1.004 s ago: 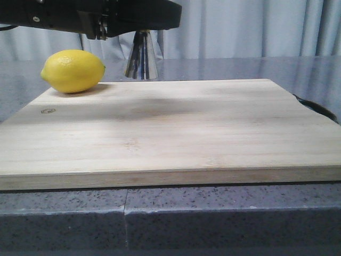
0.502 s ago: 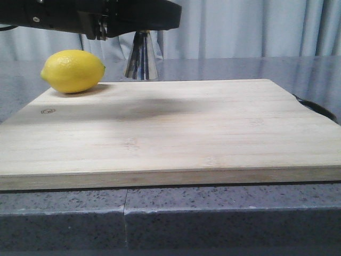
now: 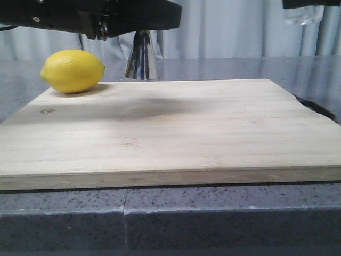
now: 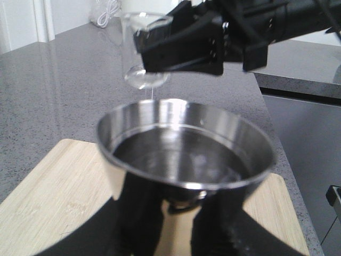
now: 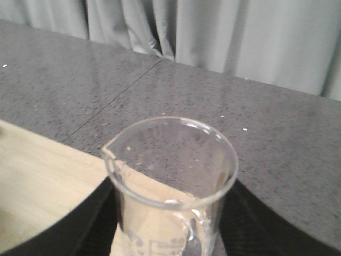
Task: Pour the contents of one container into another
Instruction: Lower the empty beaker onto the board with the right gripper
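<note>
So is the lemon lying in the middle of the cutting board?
No, the lemon sits at the far left corner of the cutting board in the front view, leaving the board's middle bare.

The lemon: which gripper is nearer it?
Left. The left gripper hangs just above and beside the lemon, holding the jigger; the right gripper is far across the board.

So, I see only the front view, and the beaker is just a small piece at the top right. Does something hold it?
Observer: Yes, the right gripper is shut on the beaker, which stands upright.
Operator: Is there liquid in it?
Observer: In the right wrist view it looks nearly empty.
Operator: And the jigger? I see only its lower cone.
Observer: The upper cup of the jigger holds liquid.
</note>
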